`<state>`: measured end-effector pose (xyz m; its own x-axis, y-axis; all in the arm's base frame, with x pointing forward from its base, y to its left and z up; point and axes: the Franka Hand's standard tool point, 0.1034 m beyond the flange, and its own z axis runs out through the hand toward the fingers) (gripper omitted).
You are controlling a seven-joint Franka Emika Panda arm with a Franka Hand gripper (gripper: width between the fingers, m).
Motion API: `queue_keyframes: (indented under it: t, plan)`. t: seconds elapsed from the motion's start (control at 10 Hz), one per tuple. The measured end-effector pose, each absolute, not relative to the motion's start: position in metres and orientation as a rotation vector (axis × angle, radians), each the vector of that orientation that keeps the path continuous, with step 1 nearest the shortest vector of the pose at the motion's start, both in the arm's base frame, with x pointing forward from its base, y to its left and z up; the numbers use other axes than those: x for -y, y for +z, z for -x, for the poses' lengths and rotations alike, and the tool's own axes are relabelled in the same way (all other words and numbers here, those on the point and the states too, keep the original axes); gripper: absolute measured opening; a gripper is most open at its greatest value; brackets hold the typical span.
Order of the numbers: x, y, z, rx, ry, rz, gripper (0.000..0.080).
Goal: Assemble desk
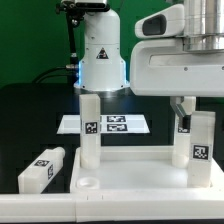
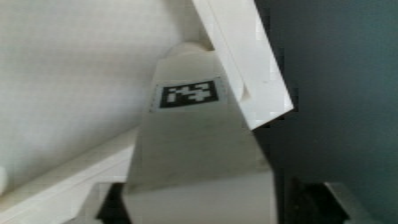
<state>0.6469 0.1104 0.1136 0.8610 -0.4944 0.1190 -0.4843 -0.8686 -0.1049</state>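
Claw point(image 1: 184, 112) sits around the top of the white square-section tagged plastic leg point(image 1: 201, 140) upright at the desk's corner on the exterior view's right, closure unclear; light, stiff, slick plastic, so pinch the flat faces high.

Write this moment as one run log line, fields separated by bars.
tabletop: three legs upright | gripper: around right upright leg, grip uncertain | spare leg: lying left of tabletop
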Motion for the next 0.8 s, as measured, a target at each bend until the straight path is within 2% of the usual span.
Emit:
queue_keyframes:
  t: [0.1,0.4,0.8]
  plan:
    - [-0.108,0.113,-0.647,-0.844,-0.214,2.945,0.0288]
    - [-0.101,0.111,-0.642,-1.533,-0.156,2.609,0.0288]
    - [-0.098,0.112,-0.638,-1.954,-0.109,2.289,0.0288]
